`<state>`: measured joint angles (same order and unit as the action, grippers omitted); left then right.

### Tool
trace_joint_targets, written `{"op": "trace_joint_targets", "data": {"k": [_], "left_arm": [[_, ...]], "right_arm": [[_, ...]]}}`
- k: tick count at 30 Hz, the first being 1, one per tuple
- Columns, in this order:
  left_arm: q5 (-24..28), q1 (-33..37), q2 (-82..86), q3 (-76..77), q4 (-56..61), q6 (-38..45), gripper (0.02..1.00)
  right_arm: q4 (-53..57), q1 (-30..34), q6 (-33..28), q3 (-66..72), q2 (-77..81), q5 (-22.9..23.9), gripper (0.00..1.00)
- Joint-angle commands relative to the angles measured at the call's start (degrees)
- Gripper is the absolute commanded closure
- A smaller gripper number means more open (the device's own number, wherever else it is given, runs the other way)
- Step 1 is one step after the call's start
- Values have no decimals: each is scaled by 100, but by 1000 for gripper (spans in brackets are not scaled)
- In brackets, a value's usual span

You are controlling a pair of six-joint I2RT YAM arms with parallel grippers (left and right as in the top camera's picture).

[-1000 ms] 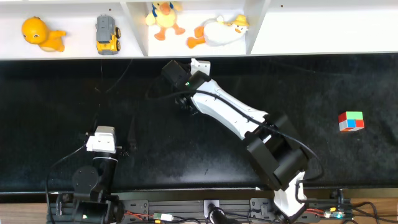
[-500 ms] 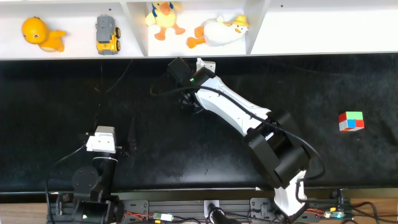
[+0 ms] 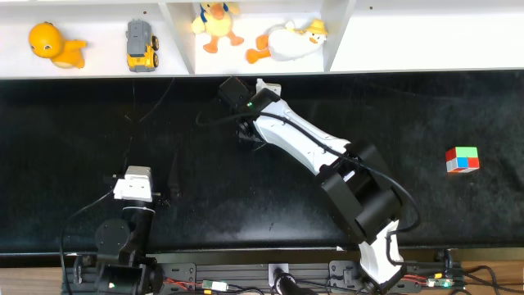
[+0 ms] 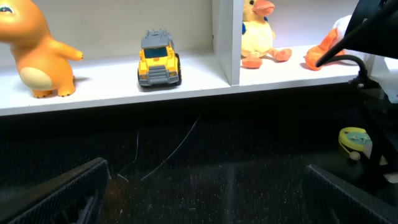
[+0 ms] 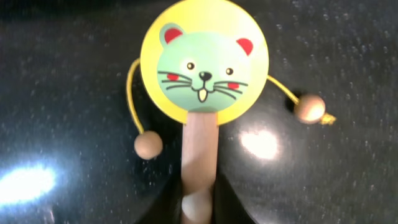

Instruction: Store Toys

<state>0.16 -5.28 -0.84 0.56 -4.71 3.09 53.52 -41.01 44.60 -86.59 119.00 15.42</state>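
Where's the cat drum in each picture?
Top view: hidden under the right gripper, on the black mat in front of the shelf's duck.
Left wrist view: the cat drum sits at the far right edge, on the mat, lower than the duck.
Right wrist view: in the middle, face up, handle running to the bottom edge.
Shared landmark: the black mat, under the drum in all three.
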Motion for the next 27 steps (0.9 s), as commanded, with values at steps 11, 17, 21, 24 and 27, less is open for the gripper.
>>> {"op": "trace_joint_targets", "data": {"k": [11,17,21,24,27], "left_arm": [[-31,-33,68,-9,-15,2,20],[-31,-33,68,-9,-15,2,20],[-31,-33,68,-9,-15,2,20],[-31,-33,68,-9,-15,2,20],[-31,-33,68,-9,-15,2,20]], "right_arm": [[448,-96,-243,507,-960,533,958],[175,472,-564,2033,-2623,671,958],[-55,1172,-1193,3027,-4065,667,956],[-37,1829,-2015,3445,-4966,592,958],[-125,2476,-3064,3495,-5460,481,956]]}}
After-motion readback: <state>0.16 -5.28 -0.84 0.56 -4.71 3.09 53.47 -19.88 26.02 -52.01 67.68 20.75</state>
